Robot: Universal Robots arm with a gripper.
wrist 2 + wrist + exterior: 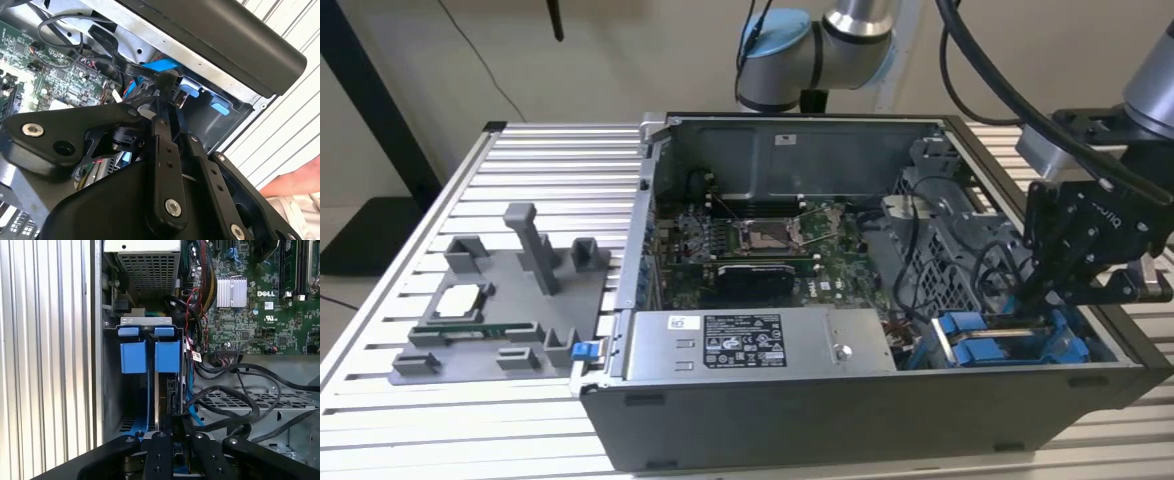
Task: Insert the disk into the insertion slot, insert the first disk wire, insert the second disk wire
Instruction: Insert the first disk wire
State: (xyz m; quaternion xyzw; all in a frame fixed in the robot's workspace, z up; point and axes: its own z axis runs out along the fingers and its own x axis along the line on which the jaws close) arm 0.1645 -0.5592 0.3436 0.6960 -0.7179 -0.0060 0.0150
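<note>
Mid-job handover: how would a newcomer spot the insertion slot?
Find the open computer case on the slatted table. In its near corner at the exterior view's right, beside the labelled power-supply box, sits the insertion slot. Two bright blue fronts side by side mark it.

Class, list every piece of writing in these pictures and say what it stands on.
Label on the power supply box: print too small to read.
Sticker inside the computer case: too small to read.
Circuit board: a white brand mark, not quoted here; remaining print too small.
</note>
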